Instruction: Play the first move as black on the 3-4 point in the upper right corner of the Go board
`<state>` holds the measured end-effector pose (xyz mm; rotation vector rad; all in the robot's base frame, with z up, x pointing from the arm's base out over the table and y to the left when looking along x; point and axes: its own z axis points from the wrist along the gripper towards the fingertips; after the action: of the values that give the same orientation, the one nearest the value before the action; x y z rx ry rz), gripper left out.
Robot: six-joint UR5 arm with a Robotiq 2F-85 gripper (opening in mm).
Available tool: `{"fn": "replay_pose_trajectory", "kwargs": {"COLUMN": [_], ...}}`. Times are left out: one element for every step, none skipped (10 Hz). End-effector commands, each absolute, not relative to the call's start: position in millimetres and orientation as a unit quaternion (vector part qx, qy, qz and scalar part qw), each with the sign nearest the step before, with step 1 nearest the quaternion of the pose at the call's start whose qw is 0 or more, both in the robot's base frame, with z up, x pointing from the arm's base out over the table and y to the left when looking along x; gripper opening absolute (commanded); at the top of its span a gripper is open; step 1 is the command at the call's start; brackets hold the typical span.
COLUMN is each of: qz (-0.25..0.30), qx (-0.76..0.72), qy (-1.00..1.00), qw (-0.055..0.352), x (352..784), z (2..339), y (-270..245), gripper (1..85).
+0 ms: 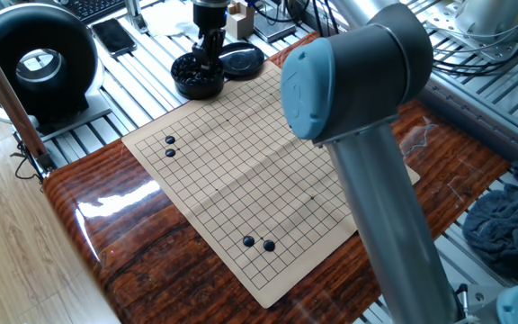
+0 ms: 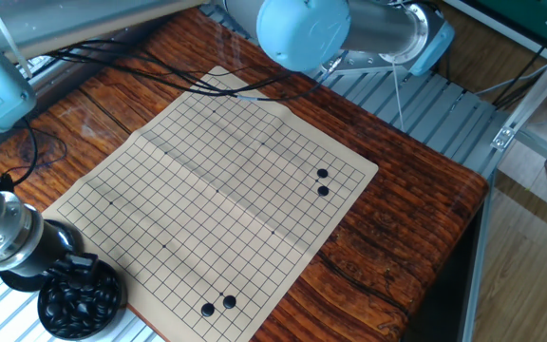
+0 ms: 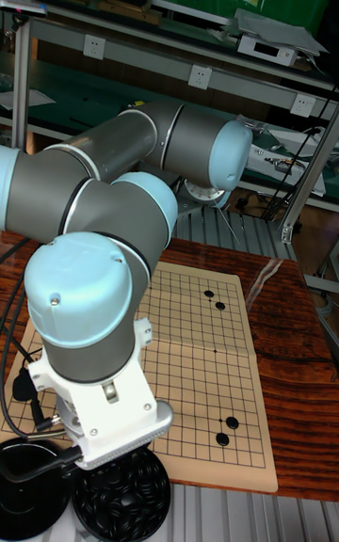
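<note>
Black stones (image 2: 81, 301) fill the bowl (image 1: 197, 86) right under the jaws (image 1: 209, 65); their grip cannot be told.

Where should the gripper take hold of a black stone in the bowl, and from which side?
Probably straight from above. The bowl is open only at the top and heaped with loose stones, so pinch one stone on top of the heap across its rounded edges. The gripper already points down into the bowl.
</note>
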<state>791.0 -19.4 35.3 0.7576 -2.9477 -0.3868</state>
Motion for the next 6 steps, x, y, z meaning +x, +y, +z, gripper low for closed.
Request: {"fn": "replay_pose_trajectory", "kwargs": {"qz": [-0.133,-0.136,-0.138,-0.143,-0.146,-0.15], "qx": [0.263,0.265,0.269,0.27,0.271,0.268], "qy": [-0.955,-0.954,-0.953,-0.952,-0.951,-0.951], "qw": [0.03,0.031,0.032,0.033,0.033,0.033], "x": [795.7,796.1,796.3,795.7,795.5,795.1], "z": [32.8,30.9,28.6,27.5,27.7,28.3], "y": [-16.9,-15.3,-14.7,-13.2,-11.7,-9.8], "gripper": [28.3,29.7,29.7,29.7,28.7,28.0]}}
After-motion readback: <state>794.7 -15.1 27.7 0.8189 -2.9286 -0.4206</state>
